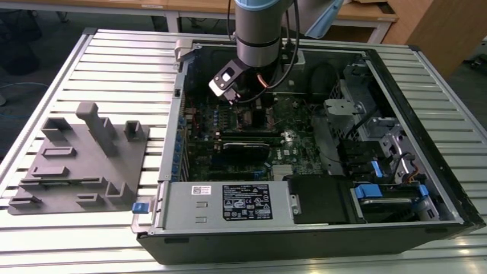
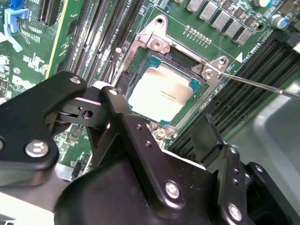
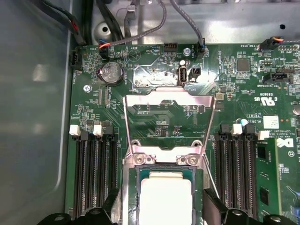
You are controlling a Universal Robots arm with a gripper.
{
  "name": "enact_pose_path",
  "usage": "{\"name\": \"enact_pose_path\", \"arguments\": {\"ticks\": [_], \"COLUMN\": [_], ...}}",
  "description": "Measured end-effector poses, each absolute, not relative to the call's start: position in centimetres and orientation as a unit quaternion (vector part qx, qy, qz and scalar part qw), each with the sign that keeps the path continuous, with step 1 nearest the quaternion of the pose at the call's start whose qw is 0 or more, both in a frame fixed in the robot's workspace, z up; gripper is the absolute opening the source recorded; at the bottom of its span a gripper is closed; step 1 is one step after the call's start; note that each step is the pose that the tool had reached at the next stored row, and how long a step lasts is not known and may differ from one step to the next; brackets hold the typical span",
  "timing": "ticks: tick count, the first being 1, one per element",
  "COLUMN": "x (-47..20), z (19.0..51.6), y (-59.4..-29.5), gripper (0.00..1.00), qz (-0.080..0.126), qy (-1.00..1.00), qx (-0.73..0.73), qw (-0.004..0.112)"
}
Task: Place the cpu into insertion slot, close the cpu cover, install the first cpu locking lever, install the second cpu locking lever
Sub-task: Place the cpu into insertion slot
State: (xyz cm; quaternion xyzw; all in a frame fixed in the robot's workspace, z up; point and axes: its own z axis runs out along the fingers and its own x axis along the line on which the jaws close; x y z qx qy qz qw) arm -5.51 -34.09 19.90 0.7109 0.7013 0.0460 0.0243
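The cpu (image 3: 166, 197) lies flat in the insertion slot (image 3: 125, 187), its pale metal top (image 2: 159, 96) facing up. Beyond it the cpu cover (image 3: 168, 101), a silvery frame with a cut-out centre, stands swung back from the socket. My gripper (image 2: 159, 110) hovers low over the chip, open, with one black finger (image 2: 115, 105) on each side and apart from the chip's edges. In the first wrist view the gripper (image 3: 163, 208) straddles the chip the same way. A thin locking lever (image 2: 262, 85) sticks out unlatched beside the socket. In the exterior view the gripper (image 1: 247, 100) is inside the open computer case.
Rows of black memory slots (image 3: 96, 173) flank the socket on both sides. Cables (image 3: 140, 28) run along the case wall behind the board. A grey fixture plate (image 1: 76, 160) lies on the slatted table at the exterior view's left. The power supply (image 1: 243, 202) and drive bays (image 1: 388, 194) fill the case's near side.
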Motion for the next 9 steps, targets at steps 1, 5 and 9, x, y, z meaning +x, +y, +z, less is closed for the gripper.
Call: {"name": "enact_pose_path", "arguments": {"ticks": [1,5,9], "x": [-5.51,-5.51,-5.51], "z": [20.03,20.52,20.77], "y": [-34.09,-34.09,-34.09], "gripper": [0.79,0.79,0.79], "qz": [0.046,0.046,0.046], "qy": [0.701,0.701,0.701], "qx": [0.711,0.711,0.711], "qw": [0.024,0.024,0.024]}}
